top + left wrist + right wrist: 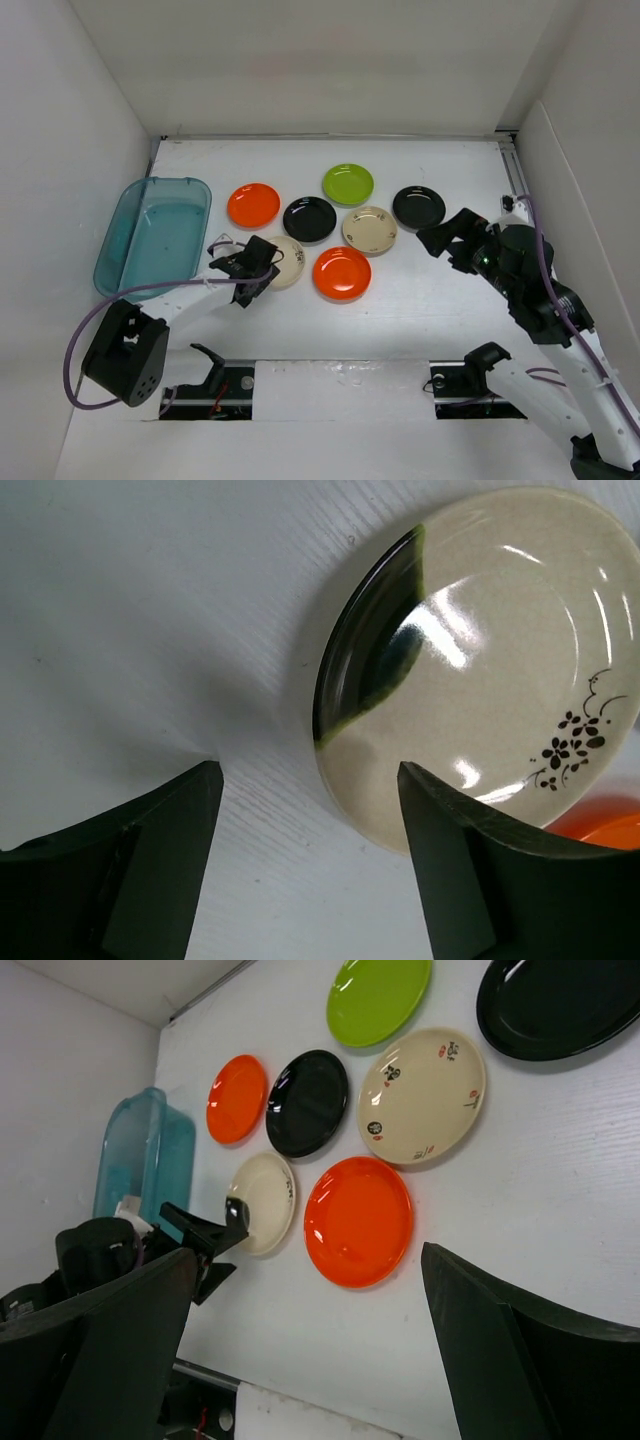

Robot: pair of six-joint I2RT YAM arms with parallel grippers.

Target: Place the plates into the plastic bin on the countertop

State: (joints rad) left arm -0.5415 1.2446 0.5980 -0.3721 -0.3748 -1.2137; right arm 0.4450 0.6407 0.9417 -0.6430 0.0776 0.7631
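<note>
Seven plates lie on the white countertop (430,310): orange (253,204), black (309,219), lime green (348,184), cream (369,230), black (419,207), orange (341,273), and a cream dark-blotched plate (289,264). The teal plastic bin (150,235) stands at the left with nothing in it. My left gripper (258,270) is low at the blotched plate's (480,650) left rim. It (308,775) is open, its right finger at the rim and its left finger over bare countertop. My right gripper (445,248) hovers open near the right black plate, holding nothing (308,1255).
White walls close in the left, back and right sides. The bin (140,1155) sits against the left wall. In the right wrist view the plates cluster ahead, the right black plate closest, with my left gripper (205,1240) at the blotched plate (265,1195).
</note>
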